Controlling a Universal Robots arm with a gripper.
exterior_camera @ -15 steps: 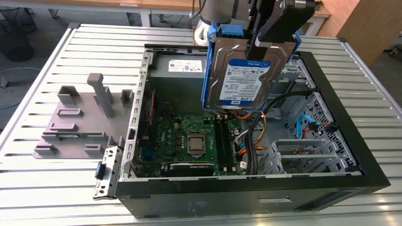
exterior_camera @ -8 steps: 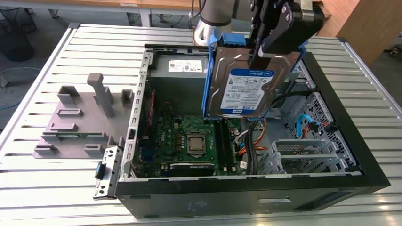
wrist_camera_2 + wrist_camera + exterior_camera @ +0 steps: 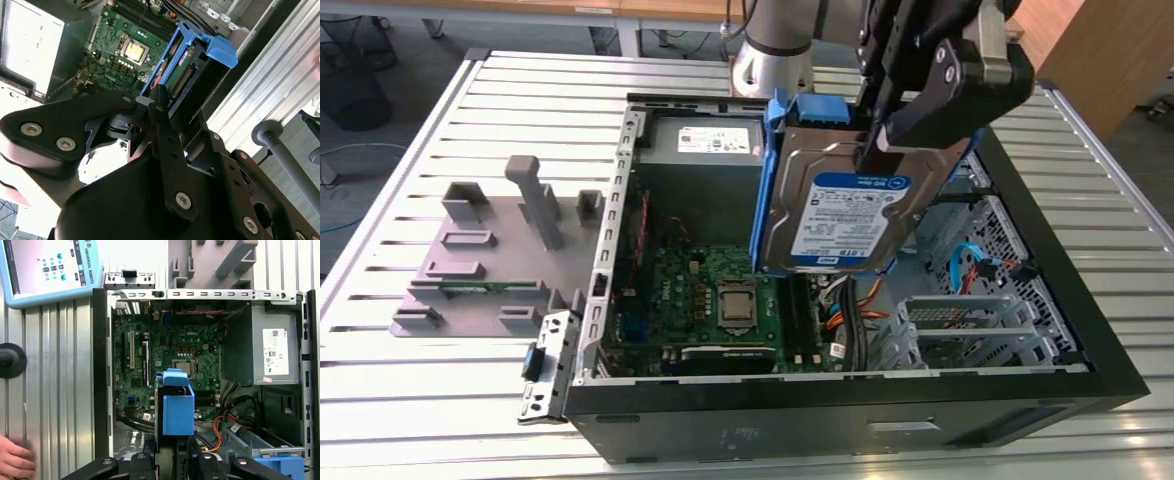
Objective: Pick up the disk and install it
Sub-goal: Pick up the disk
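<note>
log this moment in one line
gripper: shut on disk | disk: held upright over open case, above motherboard | installed: not yet

The gripper (image 3: 162, 107) is black, built from rounded link plates that are fixed with silver screws. The arm (image 3: 771, 45) is a smooth silver-grey tube, with what seems a darker ring.

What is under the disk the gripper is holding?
The disk, held in the gripper, hangs over the motherboard near its processor socket; the board's stretch right beneath is covered.
</note>
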